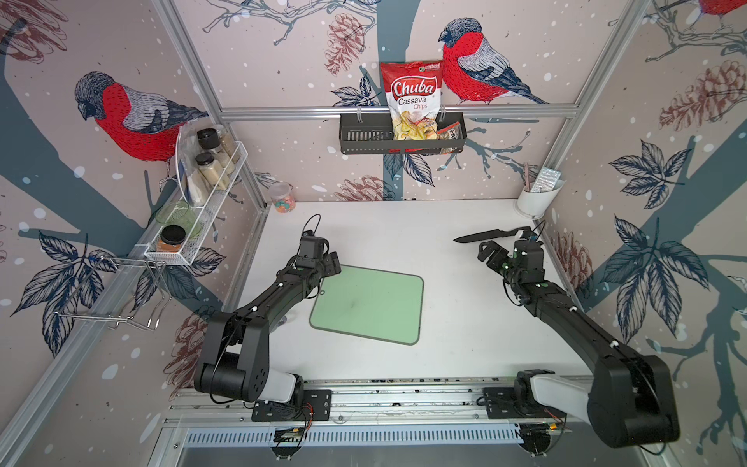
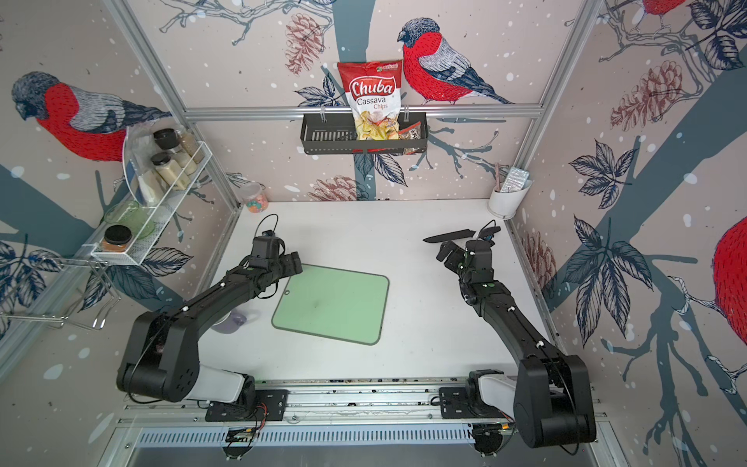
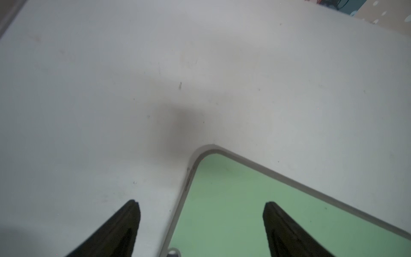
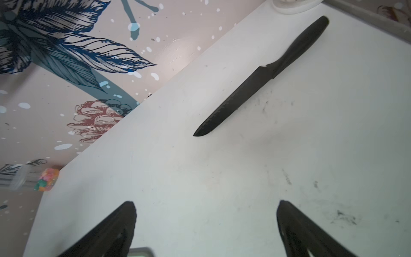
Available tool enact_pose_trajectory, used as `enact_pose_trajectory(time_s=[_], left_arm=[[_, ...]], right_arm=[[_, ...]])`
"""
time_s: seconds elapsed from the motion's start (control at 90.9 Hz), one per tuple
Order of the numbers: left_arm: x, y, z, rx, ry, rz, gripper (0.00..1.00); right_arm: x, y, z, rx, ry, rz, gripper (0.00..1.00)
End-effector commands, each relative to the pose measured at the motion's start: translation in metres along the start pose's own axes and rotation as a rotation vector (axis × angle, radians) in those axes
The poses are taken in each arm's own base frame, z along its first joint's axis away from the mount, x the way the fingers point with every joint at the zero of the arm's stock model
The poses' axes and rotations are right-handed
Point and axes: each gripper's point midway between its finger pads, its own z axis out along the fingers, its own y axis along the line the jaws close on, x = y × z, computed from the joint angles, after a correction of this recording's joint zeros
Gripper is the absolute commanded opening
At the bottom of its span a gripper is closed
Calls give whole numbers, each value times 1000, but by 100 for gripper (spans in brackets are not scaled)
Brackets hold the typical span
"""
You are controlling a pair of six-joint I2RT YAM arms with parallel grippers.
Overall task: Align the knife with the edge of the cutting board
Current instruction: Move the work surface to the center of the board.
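The all-black kitchen knife with the pointed broad blade and slim handle [image 1: 491, 234] is lying flat on the white worktop [image 1: 404, 226], close to its far right corner and well apart from the pale mint-green rectangular cutting board with the thin dark grey rim [image 1: 368, 307]. That board is sitting near the middle of the worktop, slightly turned.

The knife's long axis is running roughly along the far edge. Its tip is pointing toward the middle and its handle toward the right edge.

The right gripper [image 1: 487, 250] is hovering just on the near side of the blade with its jaws spread wide and nothing between them. In the right wrist view the knife [image 4: 262, 77] is lying ahead of the fingertips, on a slant. This arm is clearly the nearer one, so the pick is probably falling to it, with the wrist needing to turn across the handle.

The left gripper [image 1: 333, 260] is hanging over the board's far left corner. It is also spread and empty, and the board's rim is passing between its fingers in the left wrist view [image 3: 201, 203].

Further out, a red-and-white bag [image 1: 412, 93] reading "Chuba Cassava Chips" is standing in a black wall basket [image 1: 364, 139] above the far edge. The small packet beside it is too small to read.
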Motion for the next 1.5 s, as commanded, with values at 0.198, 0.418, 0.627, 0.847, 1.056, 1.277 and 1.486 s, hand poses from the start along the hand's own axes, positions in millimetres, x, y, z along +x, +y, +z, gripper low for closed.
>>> enact_pose_trajectory(time_s=[0.198,0.418,0.627,0.847,1.056,1.277,1.486], left_arm=[[61,17,17,-85,271,-93,92],[89,25,17,-89,313,-115,91],[119,5,20,60,379,-187,81],[132,-28,30,234,408,-268,73],[148,-67,50,339,465,-270,65],[134,-88,81,332,472,-224,65],[129,-85,92,293,465,-197,66]], right_arm=[[91,31,0,-140,352,0,100],[157,48,-1,-148,532,-138,100],[217,72,-6,-201,639,-148,100],[265,94,16,-227,777,-76,98],[256,100,66,-202,808,13,92],[218,71,133,-73,781,39,90],[204,62,138,-33,752,-18,90]])
